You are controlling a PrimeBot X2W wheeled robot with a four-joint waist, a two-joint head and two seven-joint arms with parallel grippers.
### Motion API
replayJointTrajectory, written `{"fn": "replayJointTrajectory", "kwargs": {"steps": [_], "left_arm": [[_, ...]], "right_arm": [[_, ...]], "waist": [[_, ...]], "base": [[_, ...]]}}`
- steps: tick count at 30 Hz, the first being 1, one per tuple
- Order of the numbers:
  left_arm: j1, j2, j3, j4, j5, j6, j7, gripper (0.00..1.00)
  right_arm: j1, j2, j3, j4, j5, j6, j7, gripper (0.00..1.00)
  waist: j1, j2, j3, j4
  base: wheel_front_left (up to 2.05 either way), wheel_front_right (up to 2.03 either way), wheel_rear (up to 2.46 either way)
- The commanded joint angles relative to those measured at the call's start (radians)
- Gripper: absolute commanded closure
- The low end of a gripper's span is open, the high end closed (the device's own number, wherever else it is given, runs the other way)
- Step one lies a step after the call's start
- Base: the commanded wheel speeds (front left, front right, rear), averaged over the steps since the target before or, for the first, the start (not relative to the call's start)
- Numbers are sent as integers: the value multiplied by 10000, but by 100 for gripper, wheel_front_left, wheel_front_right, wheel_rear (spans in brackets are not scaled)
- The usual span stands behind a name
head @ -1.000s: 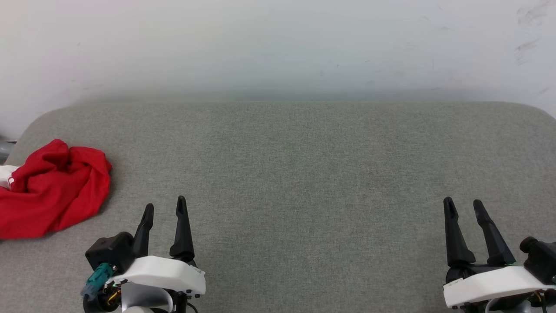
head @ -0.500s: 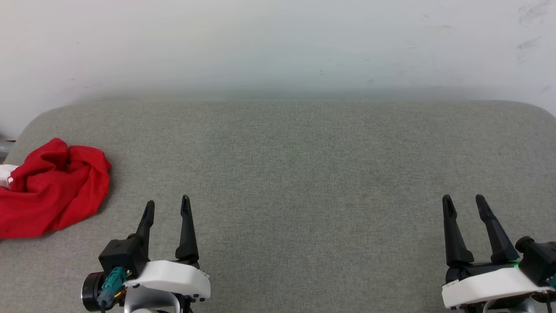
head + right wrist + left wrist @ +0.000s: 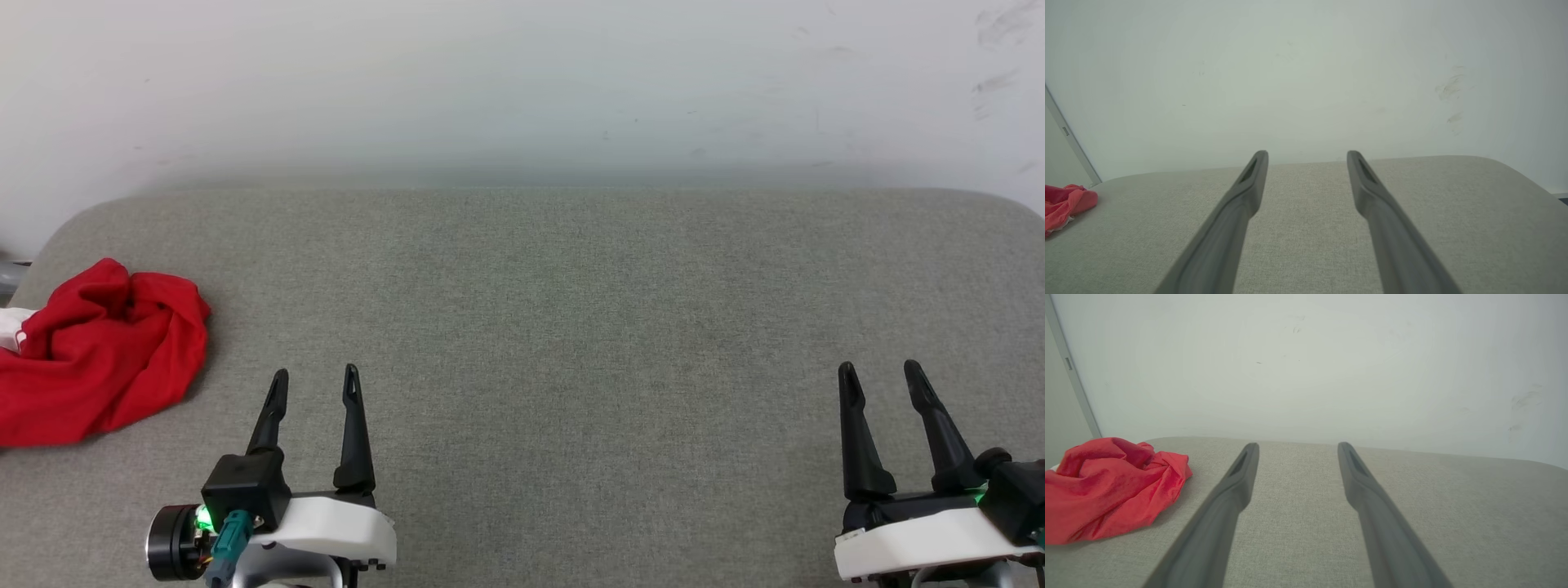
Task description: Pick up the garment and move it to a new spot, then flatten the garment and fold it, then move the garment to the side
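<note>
The garment (image 3: 94, 355), bright red with a bit of white at its left edge, lies crumpled in a heap at the far left of the grey fabric surface (image 3: 571, 327). In the left wrist view the garment (image 3: 1106, 488) sits to the left of the fingers; in the right wrist view the garment (image 3: 1063, 204) peeks in at the left edge. My left gripper (image 3: 317, 377) stands open at the lower left, right of the heap and apart from it, with nothing between its fingers. My right gripper (image 3: 880, 369) stands open and empty at the lower right.
A white wall (image 3: 522, 90) runs along the far edge of the grey surface. The surface has rounded corners at the far left and far right. A grey metal part (image 3: 10, 278) shows past the left edge, behind the garment.
My left wrist has turned a little, its fingers now pointing straighter up the head view. My right gripper has risen slightly. The garment has not moved.
</note>
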Motion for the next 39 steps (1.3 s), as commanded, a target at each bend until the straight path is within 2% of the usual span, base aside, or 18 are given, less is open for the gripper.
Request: {"fn": "replayJointTrajectory", "kwargs": {"steps": [1, 8, 19, 28, 39], "left_arm": [[97, 25, 17, -78, 210, 56, -87, 0], [129, -57, 45, -101, 605, -6, -194, 0], [192, -271, 302, 17, 1036, -498, -385, 0], [174, -414, 676, 101, 876, -861, -413, 0], [58, -452, 760, 200, 855, -953, -413, 0]], "right_arm": [[53, 22, -2, -122, -217, -3, -77, 0], [83, 23, 15, -220, -560, -3, -198, 0], [138, 26, 76, -270, -793, -5, -396, 0], [110, 27, -13, -51, -137, -5, -409, 0], [42, 27, -15, 74, 132, -5, -409, 0]], "waist": [[0, 0, 1, -3], [0, 0, 29, 35], [0, 0, 91, 107], [0, 0, 139, 91], [0, 0, 194, 95]], "base": [[0, 0, 0], [0, 0, 0], [0, 0, 0], [0, 0, 0], [0, 0, 0]]}}
